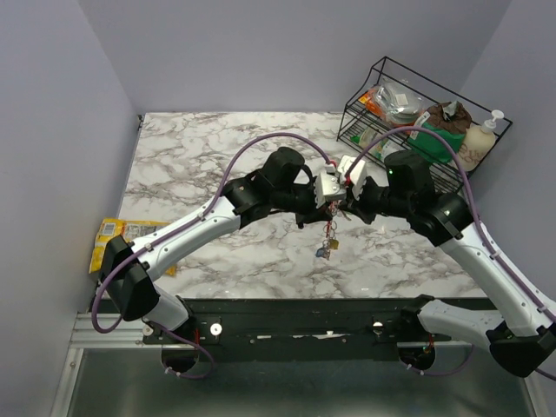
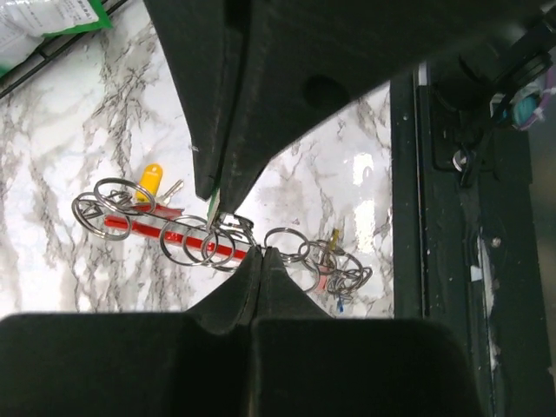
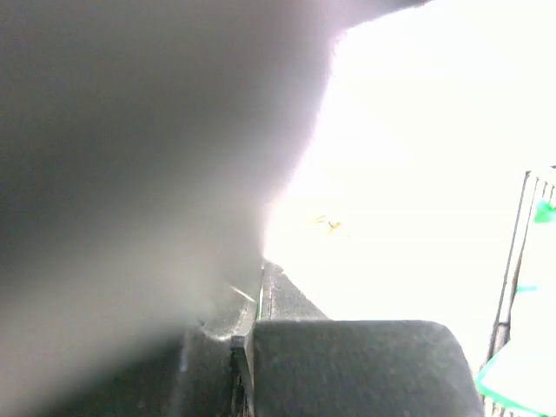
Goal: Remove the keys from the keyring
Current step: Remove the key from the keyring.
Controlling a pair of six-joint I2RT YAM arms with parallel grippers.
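Keyring (image 2: 165, 233), with its red bar and grey metal, is held up off the marble table (image 1: 217, 148), nearer the arm bases than the wire basket (image 1: 382, 74) and to the basket's left. It hangs down from where the two grippers meet, with several steel split rings threaded along it.

The left gripper (image 2: 263, 257) has its fingers pressed together with no gap, and their tips pinch the end of the red bar where a split ring joins it. The right gripper (image 2: 215, 198) comes in from the basket side. Its jaws are also closed to a thin slit, and its tip touches the split rings on the bar. Whether it actually grips one I cannot tell, since the right wrist view is washed out and blurred.

The keys (image 1: 327, 246) hang in a small bunch below the point where the grippers meet. One key with a yellow tag (image 2: 150, 181) sticks out from the far end of the bar.

A pump bottle (image 1: 483, 137) stands at the basket's right end. A yellow snack packet (image 1: 111, 236) lies well apart from the basket, at the table's left edge.
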